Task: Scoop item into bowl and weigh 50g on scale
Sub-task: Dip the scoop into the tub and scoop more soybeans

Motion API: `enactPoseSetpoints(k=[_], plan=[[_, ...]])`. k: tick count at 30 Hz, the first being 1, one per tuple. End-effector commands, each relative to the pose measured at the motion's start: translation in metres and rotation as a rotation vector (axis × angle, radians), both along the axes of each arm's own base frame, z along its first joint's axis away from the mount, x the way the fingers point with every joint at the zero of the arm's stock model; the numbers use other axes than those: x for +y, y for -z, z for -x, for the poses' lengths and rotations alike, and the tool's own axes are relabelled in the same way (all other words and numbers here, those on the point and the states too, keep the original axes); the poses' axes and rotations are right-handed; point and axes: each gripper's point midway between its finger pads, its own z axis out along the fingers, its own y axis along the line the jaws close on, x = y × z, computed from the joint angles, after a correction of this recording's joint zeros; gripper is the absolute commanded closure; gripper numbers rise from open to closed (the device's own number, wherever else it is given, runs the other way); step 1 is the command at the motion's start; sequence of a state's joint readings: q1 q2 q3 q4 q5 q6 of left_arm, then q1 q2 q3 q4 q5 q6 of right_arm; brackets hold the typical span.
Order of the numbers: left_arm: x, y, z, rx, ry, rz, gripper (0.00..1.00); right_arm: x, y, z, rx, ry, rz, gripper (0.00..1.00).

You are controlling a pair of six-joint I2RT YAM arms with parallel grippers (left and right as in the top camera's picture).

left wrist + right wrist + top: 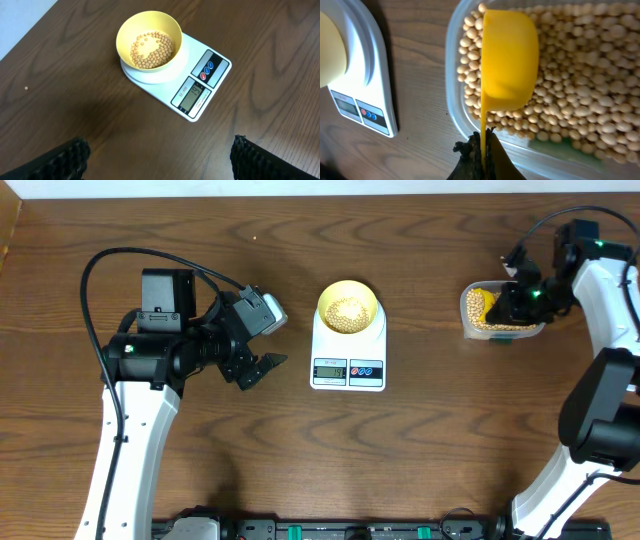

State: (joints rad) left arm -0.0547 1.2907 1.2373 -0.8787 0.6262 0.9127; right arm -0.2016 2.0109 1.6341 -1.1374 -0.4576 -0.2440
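Note:
The pale yellow-green bowl (348,309) sits on the white scale (348,370) at the table's middle, with a layer of tan beans (151,49) in it. The bowl (149,41) and scale (197,92) also show in the left wrist view. My right gripper (484,142) is shut on the handle of the bright yellow scoop (509,60), which lies tipped over the beans (580,75) in the clear tub (497,312) at the right. My left gripper (255,368) is open and empty, left of the scale; its fingers (157,155) frame bare wood.
The scale's edge (365,80) shows left of the tub in the right wrist view. A single loose bean (26,88) lies on the wood far left of the bowl. Cables loop over both arms.

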Motion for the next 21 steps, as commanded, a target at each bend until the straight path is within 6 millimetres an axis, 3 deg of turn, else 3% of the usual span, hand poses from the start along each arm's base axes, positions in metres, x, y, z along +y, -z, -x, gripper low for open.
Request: enactPoseSetpoints(k=[1,9,21], plan=[[-0.001,0.004,0.001,0.023,-0.004,0.014,0.08,-0.008,-0.006,0.001,-0.006,0.047,-0.051,0.99],[-0.001,0.004,0.001,0.023,-0.004,0.014,0.08,-0.032,-0.009,0.005,0.0,0.117,-0.08,0.99],[-0.001,0.004,0.001,0.023,-0.004,0.014,0.08,-0.022,-0.031,0.005,-0.088,0.058,-0.263,0.99]])
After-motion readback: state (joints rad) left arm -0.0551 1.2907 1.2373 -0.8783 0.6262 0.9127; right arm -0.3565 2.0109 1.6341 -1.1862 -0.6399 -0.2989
